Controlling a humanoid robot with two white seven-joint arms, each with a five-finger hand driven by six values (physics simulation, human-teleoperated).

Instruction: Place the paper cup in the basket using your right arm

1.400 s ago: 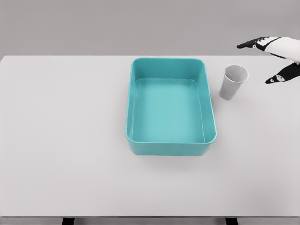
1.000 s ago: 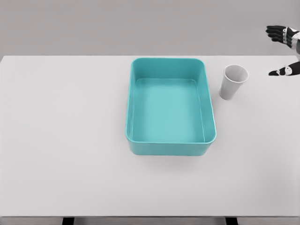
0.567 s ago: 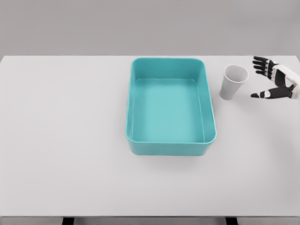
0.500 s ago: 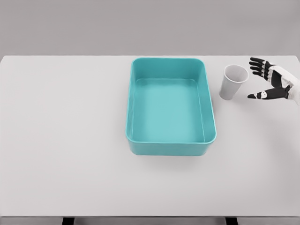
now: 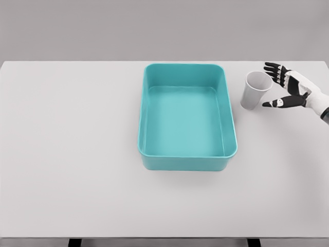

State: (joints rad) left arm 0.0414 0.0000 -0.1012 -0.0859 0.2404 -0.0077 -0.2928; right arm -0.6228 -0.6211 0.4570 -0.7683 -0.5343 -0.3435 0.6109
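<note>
Grey wall fills the background behind a wide, pale counter point(image 5: 77, 154) that spans nearly the whole head view.

Near the middle of the counter sits the basket point(image 5: 187, 162), a teal rectangular tub with rounded corners and upright walls. Its long sides run away from the camera. Nothing lies inside it; the smooth teal floor is plainly visible.

Just to the right of the basket, level with its far half, stands the paper cup point(image 5: 255, 90). It is white, upright on the counter with its open mouth facing up, and leans slightly rightward in the view. A narrow strip of counter separates it from the basket's right wall, so the two do not touch.

Just to the right of the cup is the right robot hand point(image 5: 284, 87), white with black fingers, reaching in from the right edge of the view. Its fingers are spread and hold nothing. The upper fingers point(image 5: 273, 70) fan out beside the cup's rim, and the thumb point(image 5: 271, 103) points toward the cup's side lower down. Whether any fingertip touches the cup cannot be told.
</note>
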